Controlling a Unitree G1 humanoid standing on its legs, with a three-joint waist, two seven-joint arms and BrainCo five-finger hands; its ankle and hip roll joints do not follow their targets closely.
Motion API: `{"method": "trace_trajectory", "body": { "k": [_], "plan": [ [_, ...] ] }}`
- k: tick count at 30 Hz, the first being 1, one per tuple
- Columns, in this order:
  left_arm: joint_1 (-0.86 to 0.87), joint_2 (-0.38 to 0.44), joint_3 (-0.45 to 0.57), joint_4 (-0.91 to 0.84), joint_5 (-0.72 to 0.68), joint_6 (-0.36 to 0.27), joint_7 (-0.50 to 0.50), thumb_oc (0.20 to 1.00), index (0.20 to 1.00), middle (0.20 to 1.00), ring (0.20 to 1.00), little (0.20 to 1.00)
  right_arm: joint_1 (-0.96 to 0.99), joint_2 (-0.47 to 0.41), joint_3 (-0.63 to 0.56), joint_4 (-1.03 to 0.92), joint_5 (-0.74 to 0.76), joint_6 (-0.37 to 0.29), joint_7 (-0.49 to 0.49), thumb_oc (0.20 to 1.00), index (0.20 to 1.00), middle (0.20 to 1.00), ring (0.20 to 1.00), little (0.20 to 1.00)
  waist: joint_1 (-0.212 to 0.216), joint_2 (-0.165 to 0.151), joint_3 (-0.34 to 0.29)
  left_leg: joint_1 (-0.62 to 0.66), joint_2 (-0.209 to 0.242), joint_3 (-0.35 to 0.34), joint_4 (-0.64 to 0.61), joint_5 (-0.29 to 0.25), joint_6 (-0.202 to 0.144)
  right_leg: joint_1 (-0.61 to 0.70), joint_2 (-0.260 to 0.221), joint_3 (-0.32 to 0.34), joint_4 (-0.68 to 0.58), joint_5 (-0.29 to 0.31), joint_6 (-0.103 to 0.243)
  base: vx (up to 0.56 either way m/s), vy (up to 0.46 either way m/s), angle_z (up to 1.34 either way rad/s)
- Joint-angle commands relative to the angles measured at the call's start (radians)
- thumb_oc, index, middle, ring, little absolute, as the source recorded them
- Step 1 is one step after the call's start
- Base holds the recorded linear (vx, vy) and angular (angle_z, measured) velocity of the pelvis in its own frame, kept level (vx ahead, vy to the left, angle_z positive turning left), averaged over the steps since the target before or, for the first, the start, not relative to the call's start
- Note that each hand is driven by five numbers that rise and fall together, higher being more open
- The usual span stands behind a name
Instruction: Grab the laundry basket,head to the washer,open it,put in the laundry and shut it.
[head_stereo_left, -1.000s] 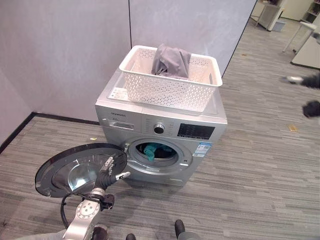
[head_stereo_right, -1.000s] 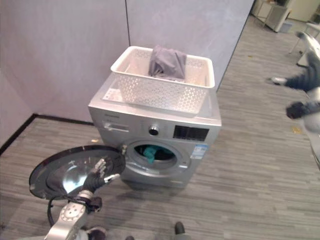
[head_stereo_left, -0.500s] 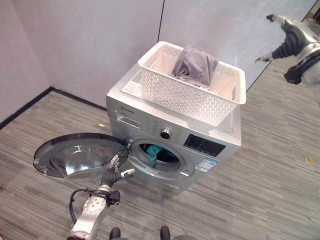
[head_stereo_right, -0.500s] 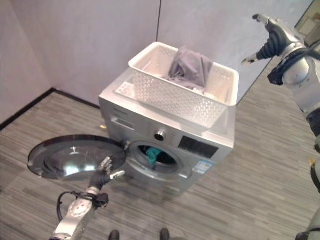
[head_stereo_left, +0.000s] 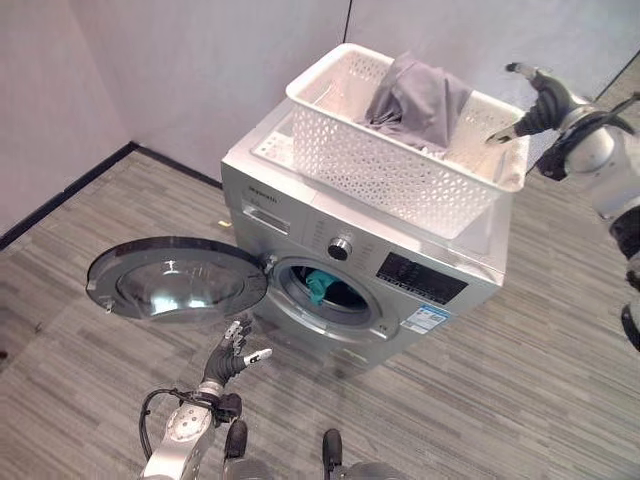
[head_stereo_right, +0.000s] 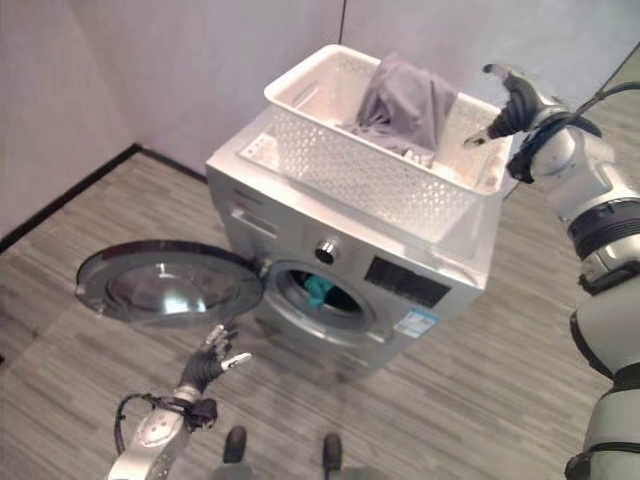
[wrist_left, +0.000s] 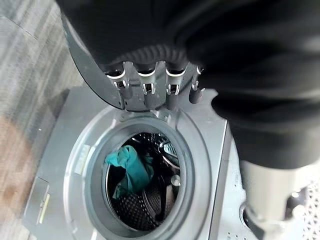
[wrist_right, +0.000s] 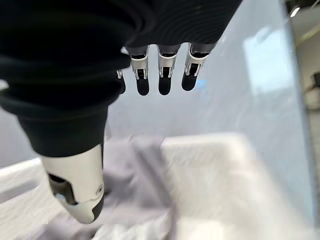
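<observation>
So the white laundry basket (head_stereo_left: 400, 150) sits on top of the washer (head_stereo_left: 370, 270), with a grey garment (head_stereo_left: 420, 100) heaped inside it. The right hand (head_stereo_right: 510, 95) hovers just over the basket's far right corner, fingers straight and loose, holding nothing. The washer door (head_stereo_left: 175, 280) hangs wide open to the left, and a teal cloth (wrist_left: 127, 170) lies in the drum. The left hand (head_stereo_left: 232, 358) is down low in front of the door, fingers relaxed and empty.
</observation>
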Motion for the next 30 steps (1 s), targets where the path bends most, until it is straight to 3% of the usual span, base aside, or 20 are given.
{"method": "trace_trajectory", "body": {
  "k": [1, 8, 13, 18, 21, 23, 26, 27, 30],
  "plan": [
    [-0.043, 0.093, -0.003, -0.111, -0.023, -0.061, -0.017, 1.000, 1.000, 1.000, 1.000, 1.000, -0.197, 0.026, 0.018, 0.135, -0.014, -0.009, -0.030, 1.000, 1.000, 1.000, 1.000, 1.000, 0.044, -0.063, 0.014, 0.142, 0.010, 0.024, 0.071, -0.149, 0.047, -0.163, -0.112, 0.007, 0.119, -0.079, 0.083, -0.04, -0.035, 0.18],
    [-0.054, 0.110, -0.020, -0.134, -0.055, -0.067, -0.030, 1.000, 1.000, 1.000, 1.000, 1.000, -0.251, 0.083, -0.001, 0.278, -0.018, -0.005, -0.057, 1.000, 1.000, 1.000, 1.000, 1.000, 0.085, -0.028, 0.044, 0.070, 0.019, -0.018, 0.074, -0.103, 0.037, -0.198, -0.121, -0.028, 0.117, -0.086, 0.069, -0.04, -0.066, 0.21],
    [-0.058, 0.112, -0.032, -0.136, -0.083, -0.065, -0.050, 1.000, 1.000, 1.000, 1.000, 1.000, -0.288, 0.019, 0.029, 0.352, -0.049, 0.005, -0.048, 1.000, 1.000, 1.000, 1.000, 1.000, 0.112, -0.002, 0.046, 0.033, 0.025, -0.061, 0.063, -0.046, 0.025, -0.202, -0.125, -0.063, 0.115, -0.107, 0.054, 0.03, -0.089, 0.35],
    [-0.048, 0.113, -0.026, -0.135, -0.093, -0.062, -0.058, 1.000, 1.000, 1.000, 1.000, 1.000, -0.298, -0.016, 0.037, 0.369, -0.047, 0.007, -0.042, 1.000, 1.000, 1.000, 1.000, 1.000, 0.125, 0.000, 0.039, 0.037, 0.033, -0.076, 0.064, -0.002, 0.014, -0.176, -0.113, -0.085, 0.114, -0.125, 0.042, 0.07, -0.096, 0.35],
    [-0.037, 0.115, -0.019, -0.141, -0.097, -0.057, -0.062, 1.000, 1.000, 1.000, 1.000, 1.000, -0.287, -0.035, 0.035, 0.380, -0.052, 0.010, -0.032, 1.000, 1.000, 1.000, 1.000, 1.000, 0.137, -0.002, 0.031, 0.049, 0.046, -0.088, 0.064, 0.046, -0.001, -0.149, -0.102, -0.111, 0.115, -0.140, 0.034, 0.12, -0.143, 0.18],
    [-0.028, 0.113, -0.013, -0.156, -0.107, -0.052, -0.075, 1.000, 1.000, 1.000, 1.000, 1.000, -0.259, -0.078, 0.028, 0.412, -0.070, 0.020, -0.003, 1.000, 1.000, 1.000, 1.000, 1.000, 0.154, -0.006, 0.028, 0.047, 0.064, -0.098, 0.080, 0.145, -0.021, -0.106, -0.092, -0.173, 0.102, -0.166, 0.021, 0.17, -0.211, 0.65],
    [-0.026, 0.110, -0.013, -0.163, -0.108, -0.047, -0.081, 1.000, 1.000, 1.000, 1.000, 1.000, -0.241, -0.093, 0.030, 0.430, -0.088, 0.026, 0.015, 1.000, 1.000, 1.000, 1.000, 1.000, 0.154, -0.009, 0.030, 0.044, 0.069, -0.083, 0.088, 0.155, -0.018, -0.085, -0.090, -0.197, 0.096, -0.177, 0.014, 0.12, -0.144, 0.58],
    [-0.020, 0.107, -0.018, -0.176, -0.109, -0.038, -0.097, 1.000, 1.000, 1.000, 1.000, 1.000, -0.221, -0.118, 0.026, 0.450, -0.100, 0.034, 0.039, 1.000, 1.000, 1.000, 1.000, 1.000, 0.160, -0.008, 0.032, 0.039, 0.077, -0.054, 0.102, 0.181, -0.018, -0.060, -0.085, -0.223, 0.088, -0.187, 0.007, 0.10, -0.110, 0.54],
    [-0.016, 0.114, -0.028, -0.190, -0.108, -0.027, -0.110, 1.000, 1.000, 1.000, 1.000, 1.000, -0.179, -0.140, -0.003, 0.475, -0.112, 0.047, 0.057, 1.000, 1.000, 1.000, 1.000, 1.000, 0.176, 0.000, 0.039, 0.034, 0.079, -0.068, 0.117, 0.210, -0.030, -0.038, -0.073, -0.240, 0.076, -0.196, 0.001, 0.13, -0.138, 0.36]
  ]
}}
